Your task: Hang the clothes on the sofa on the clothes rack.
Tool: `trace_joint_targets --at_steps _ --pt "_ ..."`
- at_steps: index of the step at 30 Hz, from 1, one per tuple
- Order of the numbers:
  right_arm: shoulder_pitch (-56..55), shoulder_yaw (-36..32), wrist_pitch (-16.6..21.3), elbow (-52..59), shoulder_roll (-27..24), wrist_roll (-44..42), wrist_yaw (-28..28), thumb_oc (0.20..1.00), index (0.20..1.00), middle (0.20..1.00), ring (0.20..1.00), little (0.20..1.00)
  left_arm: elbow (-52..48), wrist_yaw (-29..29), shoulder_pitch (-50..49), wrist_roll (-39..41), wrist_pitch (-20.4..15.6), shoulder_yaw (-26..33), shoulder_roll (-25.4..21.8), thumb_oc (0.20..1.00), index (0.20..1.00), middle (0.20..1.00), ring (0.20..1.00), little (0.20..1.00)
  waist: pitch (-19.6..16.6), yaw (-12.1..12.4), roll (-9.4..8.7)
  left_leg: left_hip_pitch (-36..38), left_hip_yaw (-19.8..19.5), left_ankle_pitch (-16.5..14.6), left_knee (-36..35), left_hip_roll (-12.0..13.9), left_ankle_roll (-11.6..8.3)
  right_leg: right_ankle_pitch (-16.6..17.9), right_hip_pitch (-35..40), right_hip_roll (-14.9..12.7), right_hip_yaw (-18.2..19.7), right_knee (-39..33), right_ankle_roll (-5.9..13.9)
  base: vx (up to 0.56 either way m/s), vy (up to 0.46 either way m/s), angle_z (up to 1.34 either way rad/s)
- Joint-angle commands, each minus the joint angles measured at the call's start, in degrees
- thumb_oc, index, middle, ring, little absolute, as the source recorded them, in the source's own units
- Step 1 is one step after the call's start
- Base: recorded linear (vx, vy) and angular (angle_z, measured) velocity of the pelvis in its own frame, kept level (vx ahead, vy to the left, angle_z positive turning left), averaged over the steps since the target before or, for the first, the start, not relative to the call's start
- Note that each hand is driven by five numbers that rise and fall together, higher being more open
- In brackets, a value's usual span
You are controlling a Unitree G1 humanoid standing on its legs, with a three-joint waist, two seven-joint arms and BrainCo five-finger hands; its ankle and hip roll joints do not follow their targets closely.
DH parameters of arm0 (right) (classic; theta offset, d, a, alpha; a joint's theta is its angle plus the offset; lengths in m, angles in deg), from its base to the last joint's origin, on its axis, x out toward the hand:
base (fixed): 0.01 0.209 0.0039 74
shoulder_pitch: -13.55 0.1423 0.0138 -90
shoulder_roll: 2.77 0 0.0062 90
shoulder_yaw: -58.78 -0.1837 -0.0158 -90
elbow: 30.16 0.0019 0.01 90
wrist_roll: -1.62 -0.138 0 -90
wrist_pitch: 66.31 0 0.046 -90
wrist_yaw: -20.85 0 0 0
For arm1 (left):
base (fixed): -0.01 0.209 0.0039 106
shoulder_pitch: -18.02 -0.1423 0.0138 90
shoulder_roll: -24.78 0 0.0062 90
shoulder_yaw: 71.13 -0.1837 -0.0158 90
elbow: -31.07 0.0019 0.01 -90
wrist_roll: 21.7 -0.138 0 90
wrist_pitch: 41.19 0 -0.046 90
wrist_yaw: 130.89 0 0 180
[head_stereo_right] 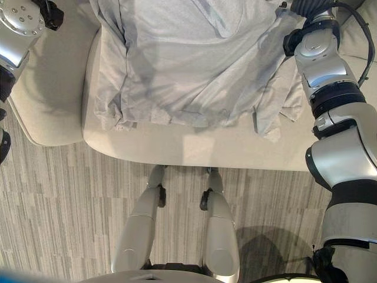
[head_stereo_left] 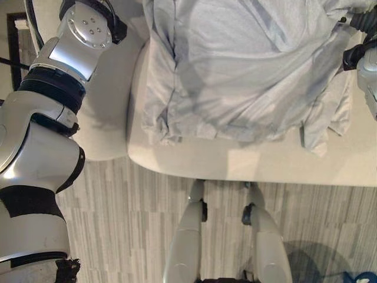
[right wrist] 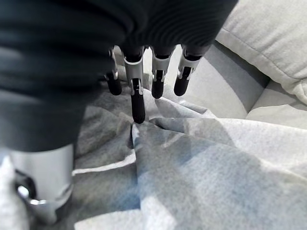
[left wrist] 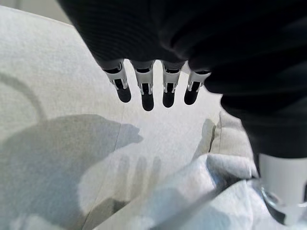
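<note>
Pale grey-blue cotton garment [head_stereo_left: 235, 65], looks like a shirt, lies spread and rumpled over the seat of the cream fabric sofa [head_stereo_left: 247, 162], hem bunched near the seat's front edge, one corner drooping at the front right. It covers most of the seat, so both arms reach in from either side, likely to take it at two points. Left hand [left wrist: 153, 91] hovers over bare sofa cushion just beside the garment's left edge, fingers straight and apart, holding nothing; its shadow falls on the cushion below, so it is not touching. Right hand [right wrist: 144, 86] is over the garment's right side near the back cushion [right wrist: 268, 43], fingers loosely extended and pointing nearly level, one longer fingertip at or almost on a raised fold of cloth, contact unclear; nothing clamped. Judgement: grasp stage barely begun, garment wholly on the sofa, hanging not yet started. Loose folds may slip from a shallow pinch
</note>
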Motion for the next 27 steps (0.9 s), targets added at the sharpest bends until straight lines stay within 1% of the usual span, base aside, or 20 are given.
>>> trace_joint_targets --at_steps 1,5,6,7,10,20,27 --pt "1.76 1.45 2.91 1.58 -3.81 -1.90 -2.53 1.000 1.000 1.000 1.000 1.000 4.92 0.19 0.45 2.31 -2.44 0.14 1.83 1.000 1.000 1.000 1.000 1.000 -5.13 -0.46 0.23 4.72 0.89 -4.44 -1.47 -0.45 -5.84 0.58 -1.98 -2.57 2.19 0.65 8.72 0.00 0.000 0.00" --pt "2.87 2.01 3.45 3.13 -2.61 -2.04 -2.81 1.000 1.000 1.000 1.000 1.000 6.77 1.11 -0.30 3.04 -2.04 0.48 3.29 1.000 1.000 1.000 1.000 1.000 -4.98 -1.18 -0.46 4.48 1.14 -4.51 -1.47 -0.23 -5.83 0.67 -2.49 -2.35 2.55 0.65 8.72 0.00 0.000 0.00" --pt "3.43 2.41 3.55 3.86 -1.91 -1.74 -2.96 1.000 1.000 1.000 1.000 1.000 7.14 1.61 -0.48 3.16 -1.89 0.40 3.96 1.000 1.000 1.000 1.000 1.000 -5.04 -1.70 -0.80 3.99 1.27 -4.24 -1.47 -0.20 -5.79 0.82 -3.10 -2.40 2.76 0.65 8.74 0.03 -0.003 -0.05" --pt "3.56 2.71 3.67 4.22 -1.21 -1.35 -3.18 1.000 1.000 1.000 1.000 1.000 7.51 1.88 -0.69 2.93 -1.76 0.32 4.59 1.000 1.000 1.000 1.000 1.000 -5.04 -1.91 -1.01 3.98 1.42 -4.47 -1.47 0.19 -5.75 0.64 -3.28 -2.25 2.90 0.65 8.71 0.04 -0.005 -0.07" --pt "4.22 3.38 3.67 4.53 -0.41 -0.64 -3.44 1.000 1.000 1.000 1.000 1.000 7.80 2.11 -0.87 2.62 -1.61 0.16 5.66 1.000 1.000 1.000 1.000 1.000 -5.12 -2.27 -1.30 3.74 1.53 -4.51 -1.47 0.39 -5.64 0.62 -3.69 -2.15 3.19 0.65 8.66 0.03 -0.008 -0.09" --pt "4.73 3.98 4.04 7.41 1.53 0.82 -4.11 1.000 1.000 1.000 1.000 1.000 7.07 2.15 -1.99 3.42 -1.68 0.84 7.35 1.000 1.000 1.000 1.000 1.000 -5.14 -3.09 -1.53 3.56 1.64 -4.68 -1.47 0.86 -5.40 0.39 -4.25 -1.87 3.67 0.65 8.42 0.02 0.000 -0.04" --pt "5.24 4.52 4.35 8.11 2.93 1.55 -4.10 1.000 1.000 1.000 1.000 1.000 7.75 2.31 -3.36 3.26 -1.59 1.81 8.09 1.000 1.000 1.000 1.000 1.000 -5.11 -3.48 -2.03 3.62 1.83 -4.85 -1.47 1.15 -5.34 0.28 -4.45 -1.63 3.93 0.65 8.24 0.00 0.000 0.00"
